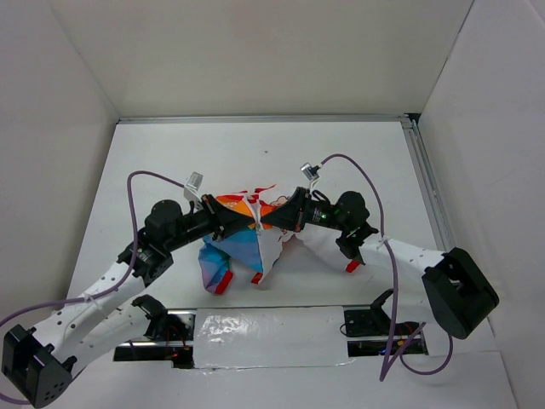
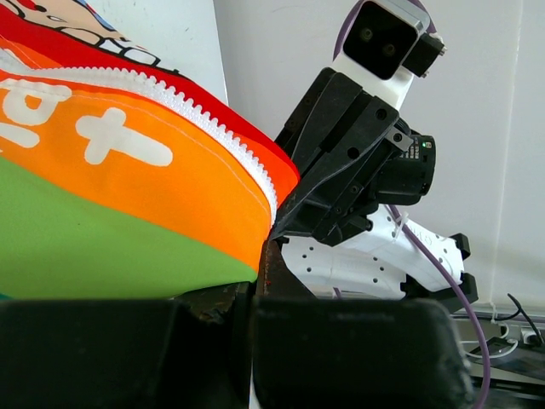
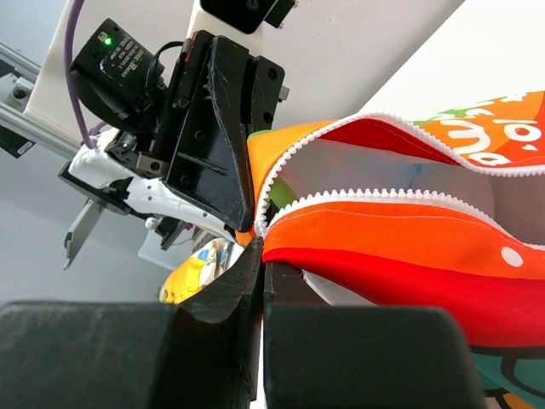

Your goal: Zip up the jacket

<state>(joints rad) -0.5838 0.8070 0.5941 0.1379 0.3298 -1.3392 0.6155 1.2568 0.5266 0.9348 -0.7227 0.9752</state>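
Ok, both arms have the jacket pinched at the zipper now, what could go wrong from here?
The left gripper and right gripper meet almost tip to tip, so a small shift could knock them together. The zipper teeth gape apart and no slider shows, so pulling may only stretch fabric. The jacket hangs bunched below and could slip free.

The white table (image 1: 170, 153) bears the jacket (image 1: 230, 256), bunched just under and nearer than the left pincer (image 1: 249, 224) and right pincer (image 1: 266, 223). A shiny strip (image 1: 264, 331) lies nearer still.
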